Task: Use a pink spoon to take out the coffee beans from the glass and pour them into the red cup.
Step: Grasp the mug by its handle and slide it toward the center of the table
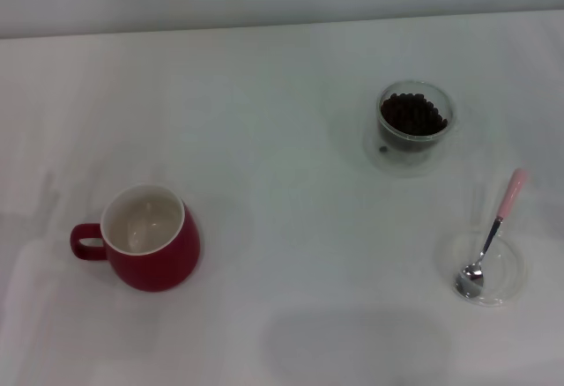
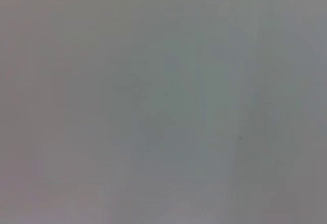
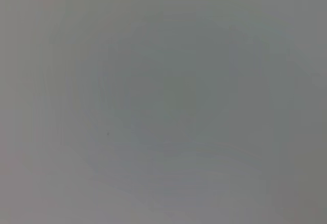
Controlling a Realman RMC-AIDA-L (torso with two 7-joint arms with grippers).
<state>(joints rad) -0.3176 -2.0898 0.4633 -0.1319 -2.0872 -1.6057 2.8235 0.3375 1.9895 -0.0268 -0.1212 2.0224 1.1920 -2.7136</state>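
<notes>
Grey blank surface fills both wrist views; neither gripper is visible, so jaw state cannot be told. Pink spoon [image 1: 494,235] rests, bowl down, in a clear dish [image 1: 512,273]. Glass [image 1: 415,115] holds coffee beans [image 1: 412,113]. Red cup [image 1: 145,237] stands upright, well apart, on the white table [image 1: 282,183].

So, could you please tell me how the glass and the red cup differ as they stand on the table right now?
The glass is clear and small; the red cup is opaque deep red with a white inside, and clearly larger. The glass holds the coffee beans; the red cup looks empty. The red cup has a loop handle, pointing to the robot's left; the glass shows none. Both stand upright on the white table, open side up.
</notes>
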